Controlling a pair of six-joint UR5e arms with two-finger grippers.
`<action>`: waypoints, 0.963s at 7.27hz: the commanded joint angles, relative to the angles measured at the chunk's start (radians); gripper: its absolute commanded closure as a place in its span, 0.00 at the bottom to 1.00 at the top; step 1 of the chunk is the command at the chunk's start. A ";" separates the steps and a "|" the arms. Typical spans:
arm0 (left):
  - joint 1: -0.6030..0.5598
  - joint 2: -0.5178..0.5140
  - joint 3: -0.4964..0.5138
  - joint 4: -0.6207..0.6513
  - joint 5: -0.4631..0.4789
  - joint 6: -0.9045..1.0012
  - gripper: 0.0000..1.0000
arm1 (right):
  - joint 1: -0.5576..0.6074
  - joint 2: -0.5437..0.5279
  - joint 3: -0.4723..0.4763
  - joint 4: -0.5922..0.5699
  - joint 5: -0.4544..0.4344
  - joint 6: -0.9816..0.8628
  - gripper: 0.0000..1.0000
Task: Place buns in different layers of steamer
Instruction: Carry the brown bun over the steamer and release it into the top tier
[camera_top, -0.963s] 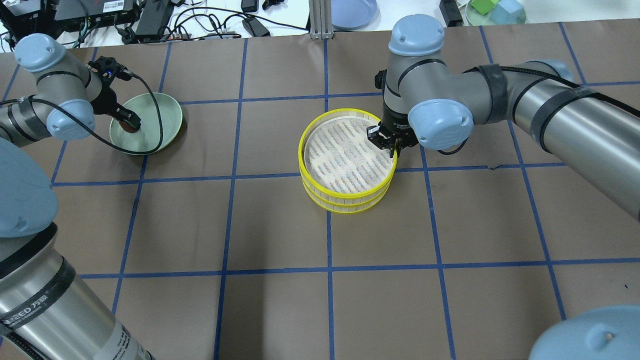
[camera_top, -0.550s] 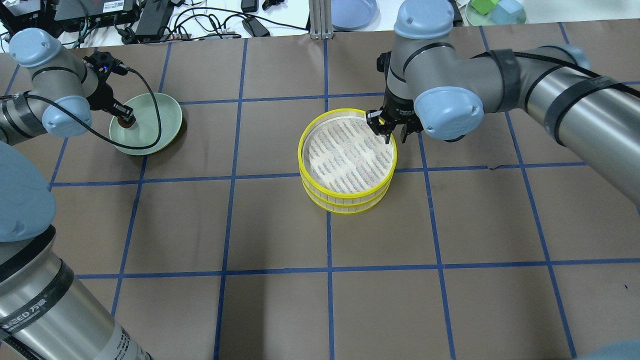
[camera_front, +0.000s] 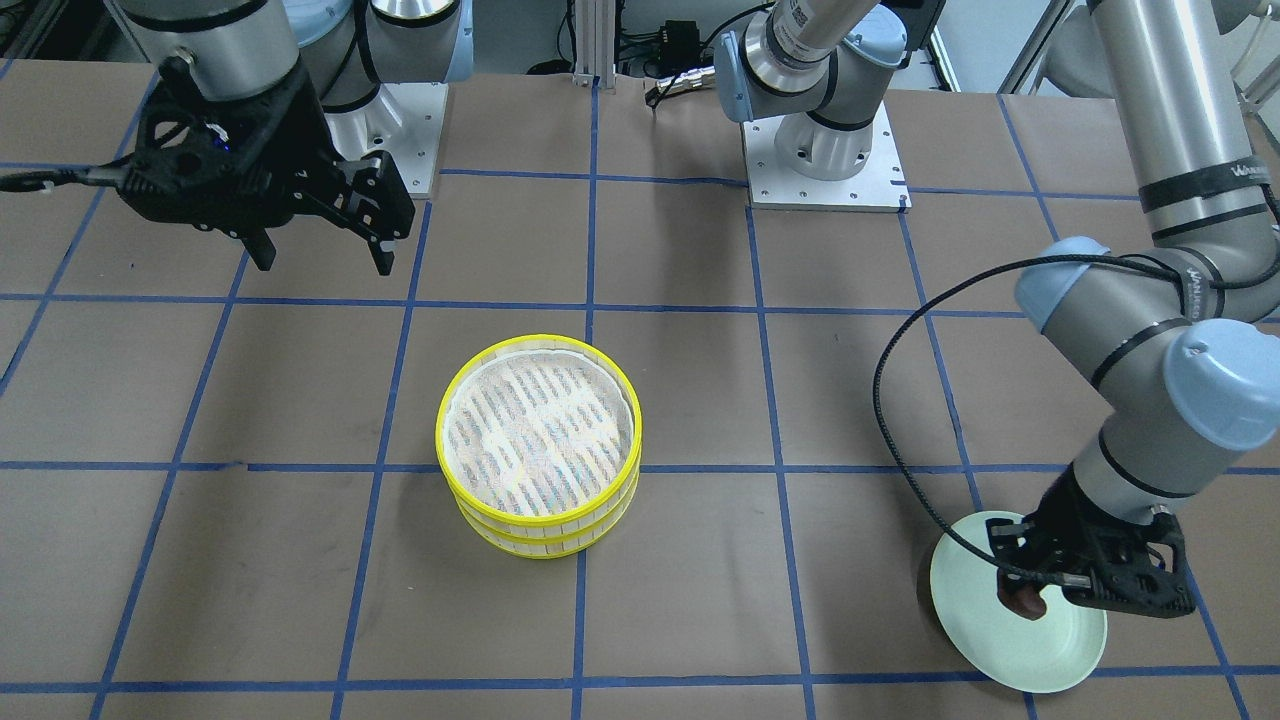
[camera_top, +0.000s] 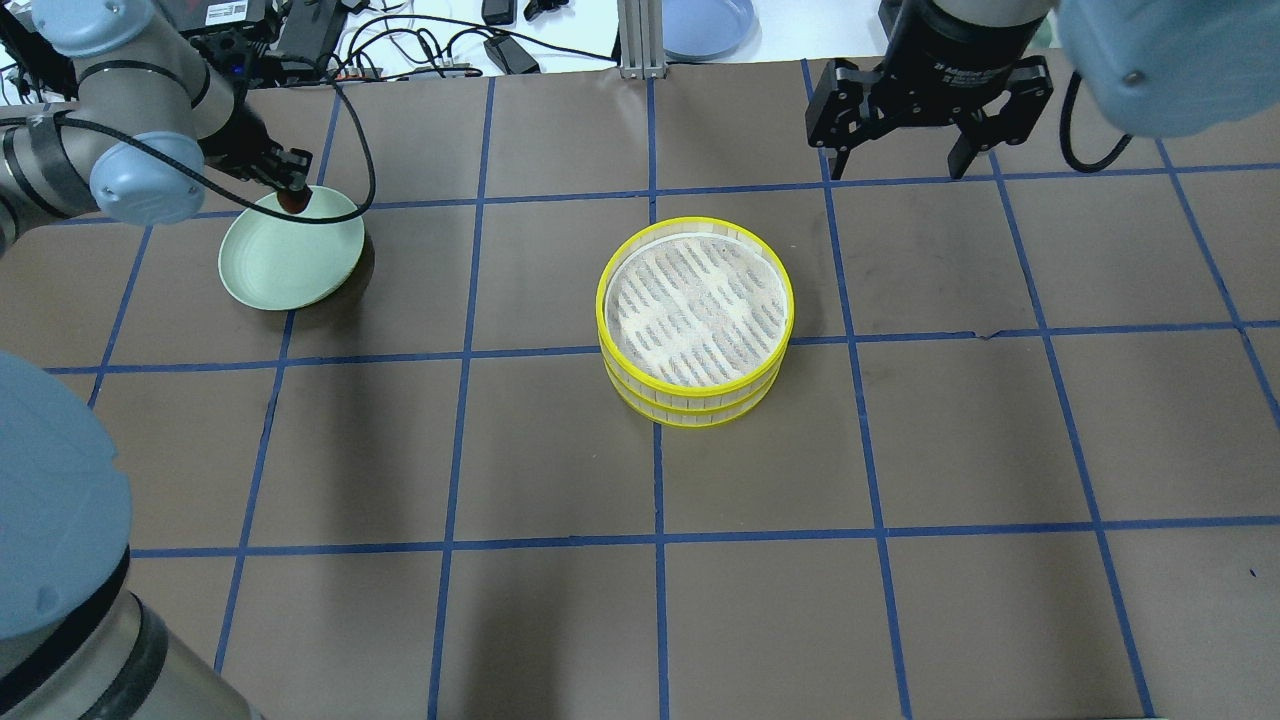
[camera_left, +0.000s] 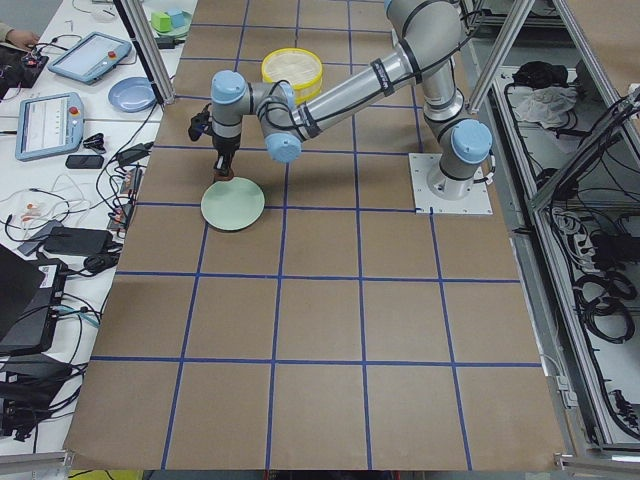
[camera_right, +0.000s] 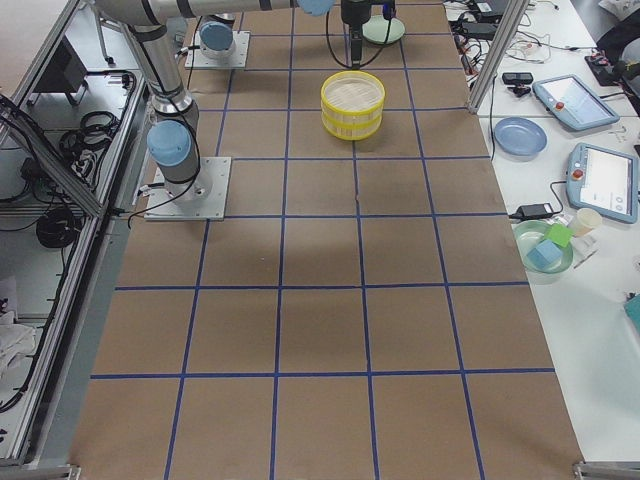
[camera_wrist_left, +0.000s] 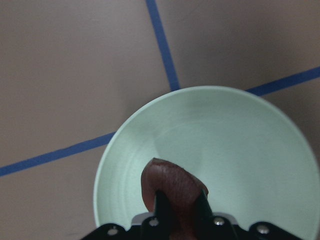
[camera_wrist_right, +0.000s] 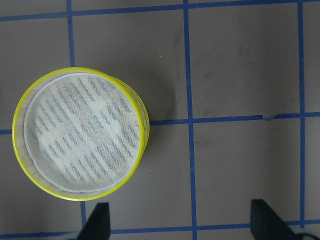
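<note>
Above the right fingers (camera_top: 833, 158), tiny unreadable white lettering (camera_top: 965, 72)

place: robotics lab | worktop (camera_top: 560, 450): brown, blue tape (camera_top: 760, 524) grid | mounts: arms (camera_front: 1170, 130) bolted to plates (camera_front: 880, 190) | far edge: bench (camera_top: 585, 22), cables (camera_top: 400, 35), power bricks (camera_top: 510, 52), teach pendants (camera_right: 605, 180) | frame: aluminium posts (camera_top: 637, 40)

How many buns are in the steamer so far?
Done: the two layers are stacked, top layer bare; whether the white bun sits hidden in the lower layer can't be seen. In hand: the left gripper grips the brown bun over the green plate. Left: put it in the top layer. The right gripper is open, empty.
</note>
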 joint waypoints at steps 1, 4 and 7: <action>-0.141 0.099 -0.008 -0.111 -0.029 -0.318 1.00 | -0.014 -0.023 -0.005 0.081 0.000 -0.029 0.00; -0.355 0.155 -0.021 -0.152 -0.082 -0.702 1.00 | -0.008 -0.073 0.075 0.108 0.009 -0.032 0.00; -0.534 0.129 -0.045 -0.130 -0.156 -0.959 1.00 | -0.017 -0.083 0.095 -0.042 0.006 -0.078 0.00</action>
